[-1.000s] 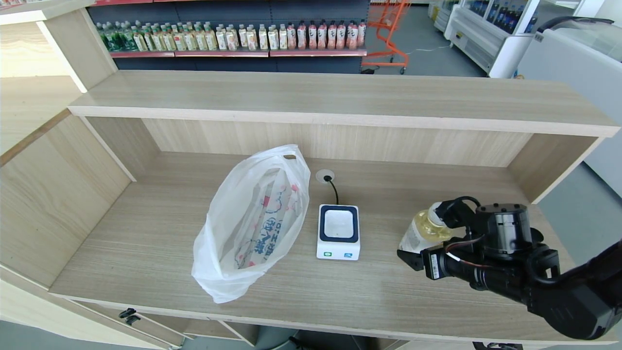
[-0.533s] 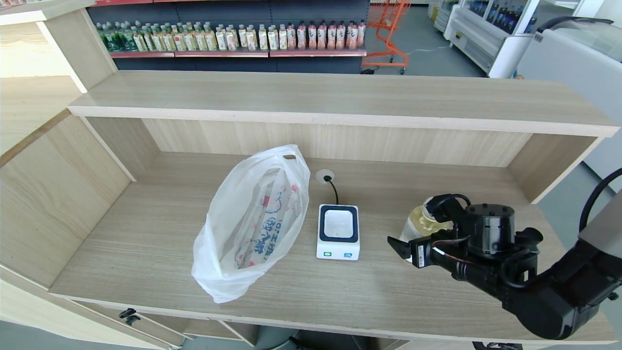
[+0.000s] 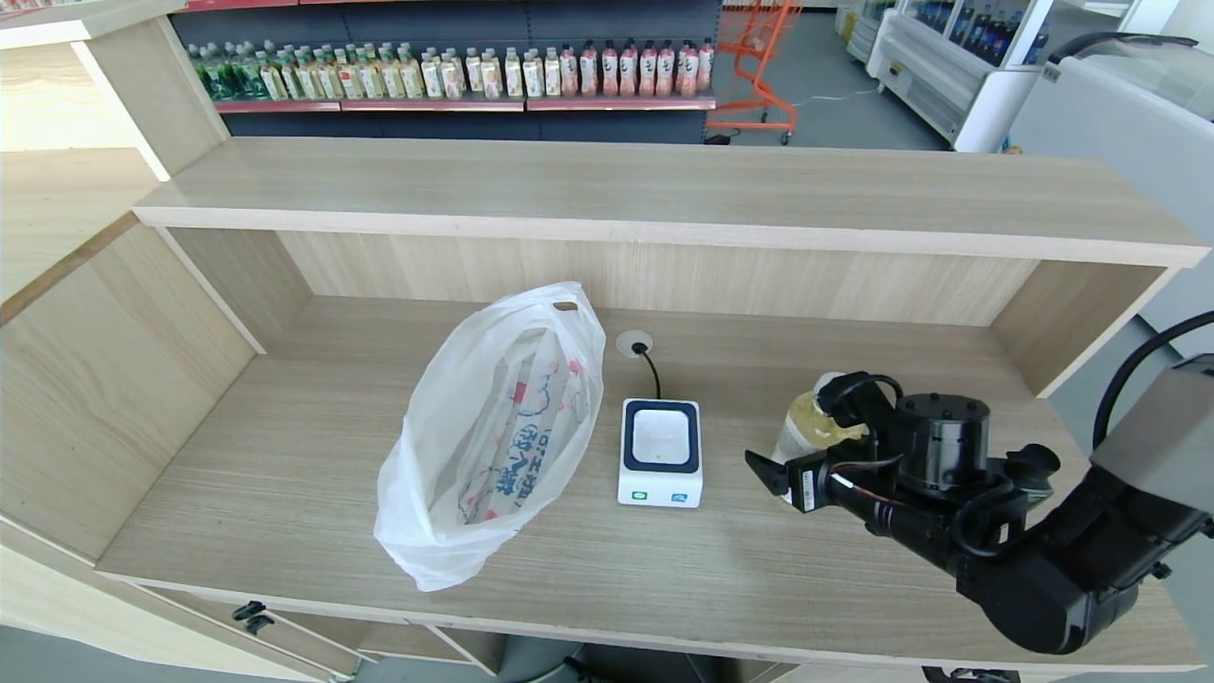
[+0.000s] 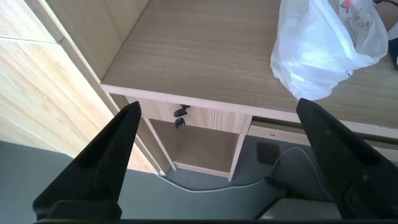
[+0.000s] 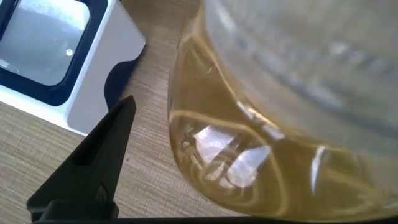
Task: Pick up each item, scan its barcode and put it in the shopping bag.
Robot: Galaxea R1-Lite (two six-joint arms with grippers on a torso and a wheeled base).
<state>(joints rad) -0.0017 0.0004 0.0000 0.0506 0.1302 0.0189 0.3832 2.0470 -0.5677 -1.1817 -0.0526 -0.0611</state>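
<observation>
Head view is showing my right hand open around the bottle over the right part of the table. The bottle is clear plastic with yellow liquid and a white label, and it is tilting a little. One finger is lying in front of it and the other is behind its neck. Its base is touching the table. It is sitting just to the right of the scanner, apart from it. The scanner is a white box with a dark-framed window facing up, and its black cable is running back to a round hole in the table.

On the scanner's left, the white plastic shopping bag is lying with its mouth gaping upward. It is holding a flat packet printed in blue and pink, leaning lengthwise inside.

Right wrist view is showing the bottle up close, its yellow liquid glinting, with one dark finger beside it and the scanner just past that.

Left wrist view is showing my left hand hanging off the table's front edge, fingers spread wide and holding nothing. The shopping bag is lying beyond it.
</observation>
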